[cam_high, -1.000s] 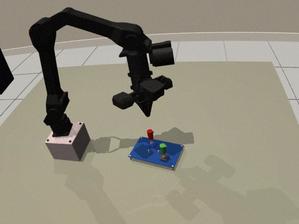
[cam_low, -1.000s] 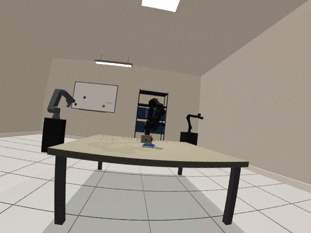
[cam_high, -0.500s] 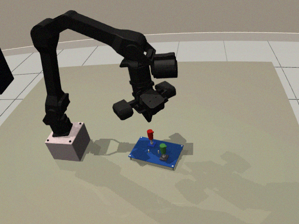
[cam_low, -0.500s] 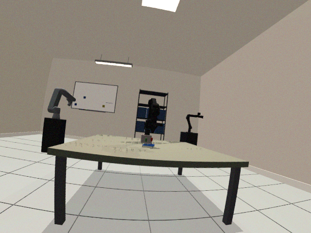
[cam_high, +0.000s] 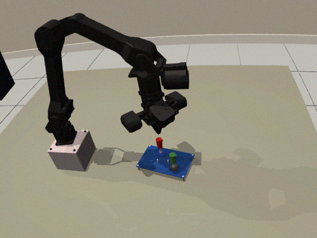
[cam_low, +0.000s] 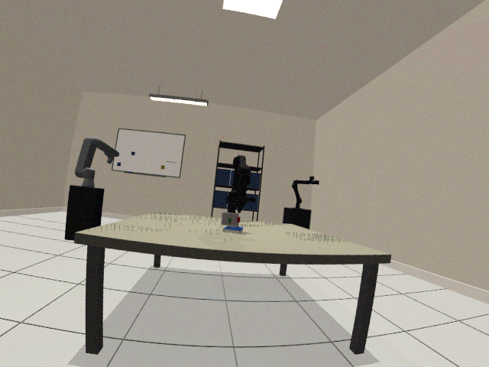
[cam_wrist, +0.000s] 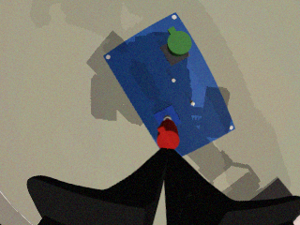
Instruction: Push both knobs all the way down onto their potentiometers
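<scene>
A blue circuit board [cam_high: 151,163] [cam_low: 233,228] [cam_wrist: 141,89] stands on short legs on the table. A red knob [cam_high: 159,143] [cam_low: 238,219] [cam_wrist: 168,140] sits high on its shaft above a blue potentiometer [cam_high: 160,153] [cam_wrist: 163,113], with pale shaft showing below it. A green knob [cam_high: 173,158] [cam_low: 229,219] [cam_wrist: 179,43] stands above a dark potentiometer [cam_high: 174,167] [cam_wrist: 173,55], with a gap beneath it. My gripper [cam_high: 159,133] [cam_wrist: 166,154] is shut and empty. Its tips hang a little above the red knob, apart from it in the top view.
Two small pale pins [cam_high: 157,160] [cam_high: 168,161] stand up from the board between the potentiometers. The arm's pale base block [cam_high: 69,153] is left of the board in the top view. The table's near edge [cam_low: 237,255] shows in the exterior view.
</scene>
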